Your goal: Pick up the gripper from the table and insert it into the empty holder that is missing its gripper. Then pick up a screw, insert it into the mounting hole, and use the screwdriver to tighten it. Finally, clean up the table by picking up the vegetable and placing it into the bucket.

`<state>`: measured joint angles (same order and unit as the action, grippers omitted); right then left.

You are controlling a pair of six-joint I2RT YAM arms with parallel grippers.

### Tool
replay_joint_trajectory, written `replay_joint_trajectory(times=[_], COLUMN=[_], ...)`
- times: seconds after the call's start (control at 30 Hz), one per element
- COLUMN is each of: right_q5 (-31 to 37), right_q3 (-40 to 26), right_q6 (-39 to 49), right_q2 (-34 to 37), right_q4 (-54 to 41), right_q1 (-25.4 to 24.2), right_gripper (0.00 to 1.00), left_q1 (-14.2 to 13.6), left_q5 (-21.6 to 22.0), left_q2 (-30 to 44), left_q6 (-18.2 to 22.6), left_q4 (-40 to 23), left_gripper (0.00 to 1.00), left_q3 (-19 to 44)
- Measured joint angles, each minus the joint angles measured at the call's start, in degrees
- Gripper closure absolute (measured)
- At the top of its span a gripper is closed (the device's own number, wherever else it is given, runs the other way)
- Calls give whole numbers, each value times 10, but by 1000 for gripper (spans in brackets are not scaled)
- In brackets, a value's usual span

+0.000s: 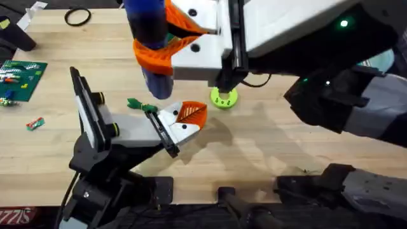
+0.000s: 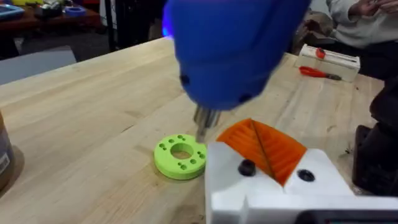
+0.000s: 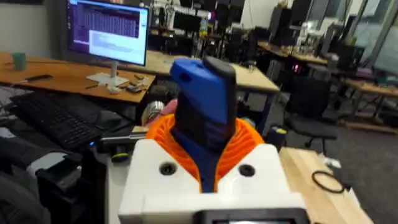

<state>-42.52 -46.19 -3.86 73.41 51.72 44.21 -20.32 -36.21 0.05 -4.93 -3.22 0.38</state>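
Blue screwdriver (image 1: 151,48) clamped upright between the orange pads of the right pincer (image 1: 166,39), raised above the bench (image 1: 273,146), metal tip hanging near the white gripper with the orange pad. Small white gripper (image 1: 183,117) with orange veined pad seated at the end of the holder (image 1: 130,130), two dark holes showing. Left pincer's own state: empty. Green vegetable (image 1: 141,105) lying on the wood beside the holder's black clamp bracket (image 1: 162,130). Black ring (image 1: 77,17) near the far edge.
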Motion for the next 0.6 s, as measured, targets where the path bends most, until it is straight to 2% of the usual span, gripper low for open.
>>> replay_joint_trajectory(times=[0.3, 0.6], right_q5=[-2, -24], right_q3=[0, 0], right_q6=[-36, -89], right_q2=[0, -12], right_q4=[5, -33], right_q1=[-4, -42], right_gripper=[935, 935], left_q1=[0, 0], left_q5=[0, 0], left_q2=[0, 0], left_q6=[0, 0], left_q4=[0, 0], left_gripper=[991, 991], left_q3=[0, 0])
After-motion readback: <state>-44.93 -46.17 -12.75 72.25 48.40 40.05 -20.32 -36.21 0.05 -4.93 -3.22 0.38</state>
